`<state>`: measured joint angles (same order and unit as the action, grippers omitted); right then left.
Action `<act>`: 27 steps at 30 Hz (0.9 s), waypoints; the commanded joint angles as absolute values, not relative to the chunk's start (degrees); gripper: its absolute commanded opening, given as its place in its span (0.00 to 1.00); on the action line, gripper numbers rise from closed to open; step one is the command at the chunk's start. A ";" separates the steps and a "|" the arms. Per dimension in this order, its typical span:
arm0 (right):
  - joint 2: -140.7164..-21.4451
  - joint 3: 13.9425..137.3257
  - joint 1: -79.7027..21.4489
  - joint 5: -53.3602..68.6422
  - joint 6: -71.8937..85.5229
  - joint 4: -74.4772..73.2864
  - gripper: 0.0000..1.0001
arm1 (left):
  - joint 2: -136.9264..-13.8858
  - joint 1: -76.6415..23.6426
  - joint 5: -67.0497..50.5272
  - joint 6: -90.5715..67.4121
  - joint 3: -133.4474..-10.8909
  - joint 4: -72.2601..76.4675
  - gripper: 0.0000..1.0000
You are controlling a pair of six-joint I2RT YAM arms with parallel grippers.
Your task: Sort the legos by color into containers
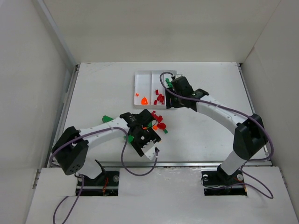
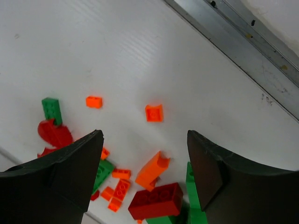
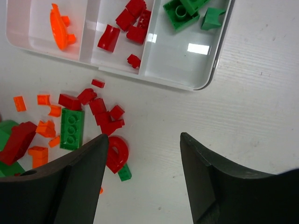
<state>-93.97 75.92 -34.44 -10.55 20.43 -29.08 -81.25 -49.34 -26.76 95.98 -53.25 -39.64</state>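
The white tray (image 3: 205,79) lies at the back of the table (image 1: 103,93). Its left container holds orange legos (image 3: 60,28), the middle one red legos (image 3: 126,25), the right one green legos (image 3: 187,11). Loose legos in all three colours (image 1: 159,122) are scattered in front of the tray. My left gripper (image 2: 145,135) hangs open over this pile. Below its gap lie an orange slope brick (image 2: 153,170) and a dark red brick (image 2: 155,201). My right gripper (image 3: 144,137) is open and empty above bare table near the tray's front edge. A red arch piece (image 3: 117,154) lies beside its left finger.
A lone green brick (image 1: 106,118) sits left of the left arm's wrist. Two small orange bricks (image 2: 154,113) lie apart from the pile. A metal rail (image 2: 243,37) runs along the table's near edge. White walls enclose the table on three sides.
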 commanded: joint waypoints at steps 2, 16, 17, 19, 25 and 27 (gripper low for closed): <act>-90.45 73.75 -35.77 -11.51 22.06 -26.02 0.68 | -84.90 -50.10 -30.41 103.61 -55.11 -43.07 0.69; -87.36 71.10 -35.77 -12.57 22.06 -24.96 0.68 | -100.45 -52.47 -27.95 93.35 -64.69 -47.72 0.43; -87.36 71.10 -35.77 -12.57 21.54 -24.96 0.68 | -100.46 -52.47 -27.95 93.34 -64.69 -47.72 0.43; -87.36 70.58 -35.77 -13.10 21.53 -24.96 0.68 | -99.50 -53.00 -27.16 94.04 -62.94 -47.72 0.43; -86.84 70.58 -35.77 -13.71 21.01 -24.96 0.68 | -96.42 -53.53 -21.90 94.75 -56.44 -43.16 0.42; -86.84 70.58 -35.77 -14.24 21.01 -24.96 0.68 | -96.42 -53.53 -21.36 93.96 -55.90 -41.59 0.41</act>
